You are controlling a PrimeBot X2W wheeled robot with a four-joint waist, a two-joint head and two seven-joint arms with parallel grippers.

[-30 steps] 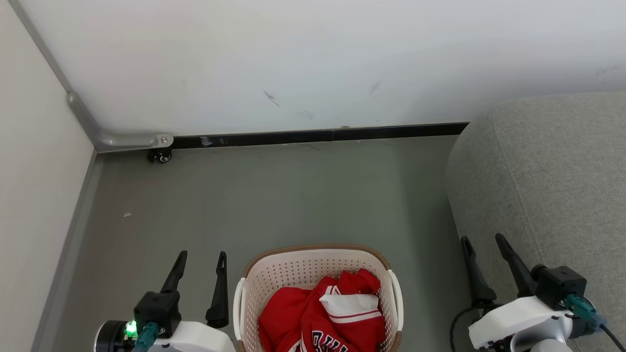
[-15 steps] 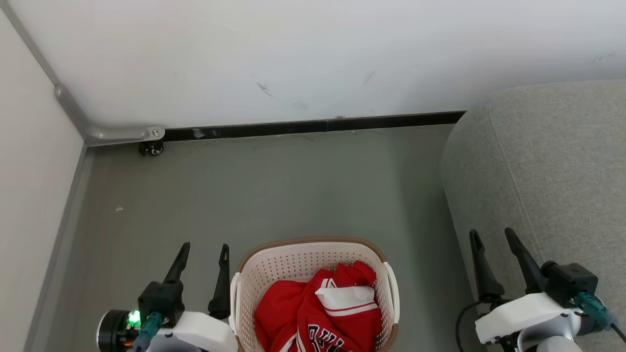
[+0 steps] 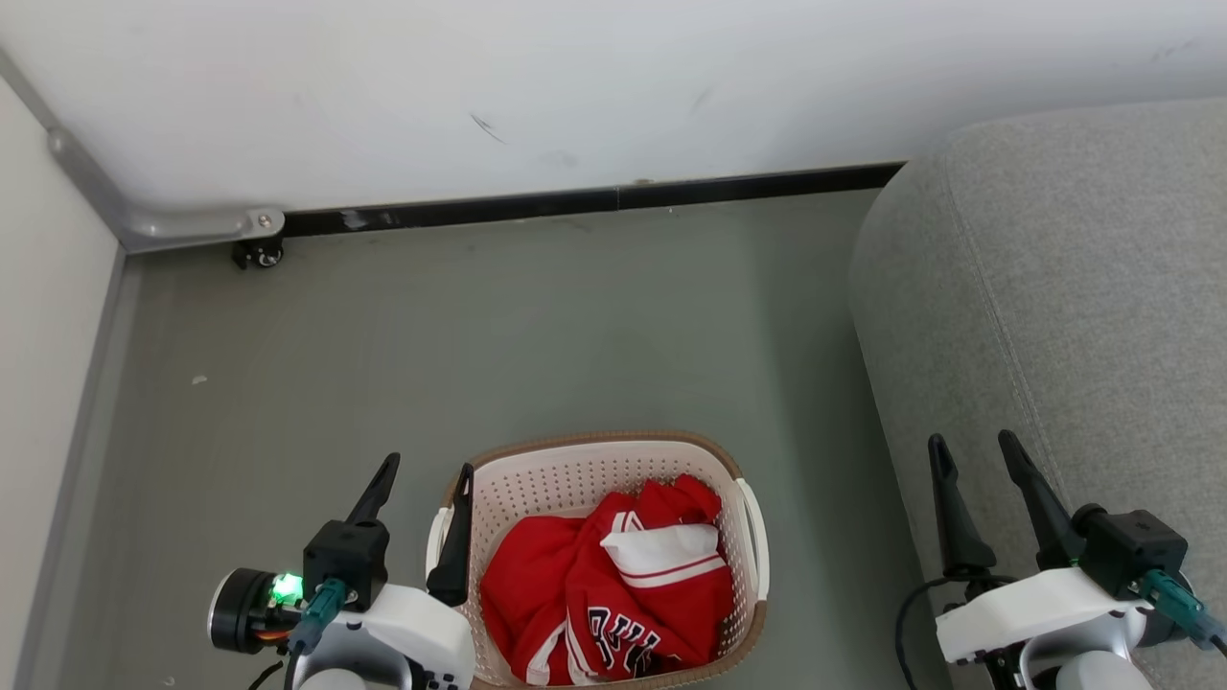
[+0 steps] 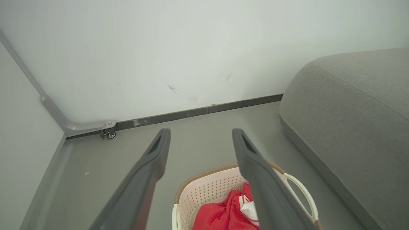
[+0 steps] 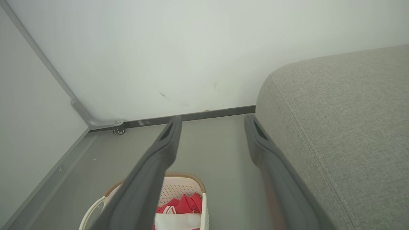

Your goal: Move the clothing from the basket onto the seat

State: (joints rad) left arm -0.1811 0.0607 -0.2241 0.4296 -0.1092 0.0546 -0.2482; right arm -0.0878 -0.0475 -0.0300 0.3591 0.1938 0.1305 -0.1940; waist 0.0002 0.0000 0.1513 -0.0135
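red soft-fabric jerseys (image 3: 566, 599) in cream perforated plastic basket (image 3: 594, 444) look light and limp, so pinch the raised white-trimmed fold (image 3: 661, 554) at pile's 1 o'clock; left pincer (image 3: 428, 470) and right pincer (image 3: 970, 441) both agape, empty.

Your head camera looks steeply down from above onto the floor (image 3: 575, 326), facing the wall (image 3: 613, 86). The basket (image 3: 575, 474) sits at its bottom centre and the seat (image 3: 1074, 307) runs along its right side. The left gripper (image 3: 429, 464) and right gripper (image 3: 970, 437) rise from its lower corners. Your left wrist camera sits lower, close over the basket, and looks forward between its own two fingers toward the same wall. Your right wrist camera faces likewise from just beside the seat, with the basket at its lower left. All three views share the basket, the seat's rounded edge, the black skirting strip (image 3: 594, 199) and the small caster (image 3: 257, 255) in the corner.
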